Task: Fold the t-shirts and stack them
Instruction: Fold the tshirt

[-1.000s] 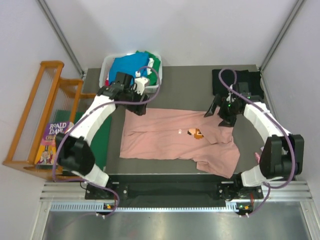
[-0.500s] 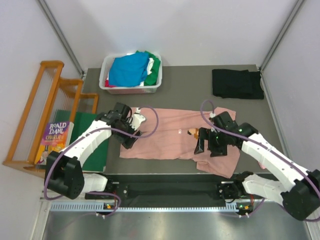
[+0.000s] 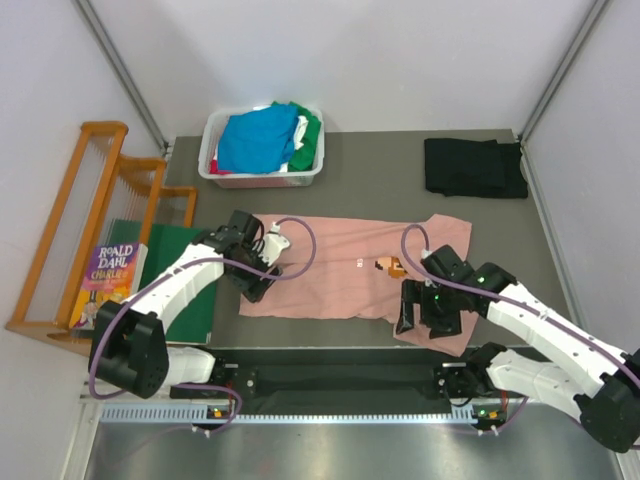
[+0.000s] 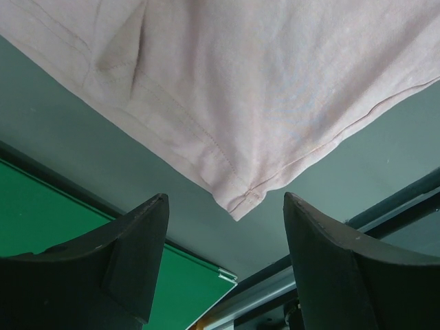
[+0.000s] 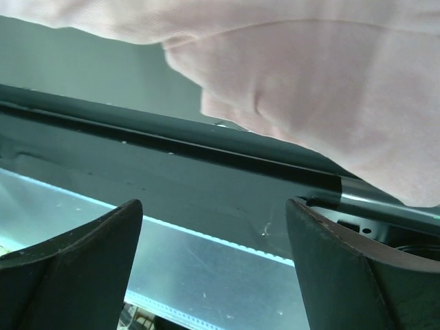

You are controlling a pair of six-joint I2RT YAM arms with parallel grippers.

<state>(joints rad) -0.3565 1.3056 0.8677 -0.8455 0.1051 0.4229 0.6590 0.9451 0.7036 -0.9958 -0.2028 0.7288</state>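
dusty-pink t-shirt (image 3: 330, 272) lies flat, long axis left-right, hem leftward — left hand (image 4: 225, 201) and right hand (image 5: 214, 203) gape, empty.

Pink t-shirt (image 3: 330, 275): soft matt cloth, stitched hem. Surface (image 3: 370, 170): matt dark grey, smooth. Bin (image 3: 208, 150): white plastic, slight sheen. Rack (image 3: 60, 240) off the left edge: varnished wood. Left claw (image 4: 225, 203), right claw (image 5: 213, 205): matt black plastic.
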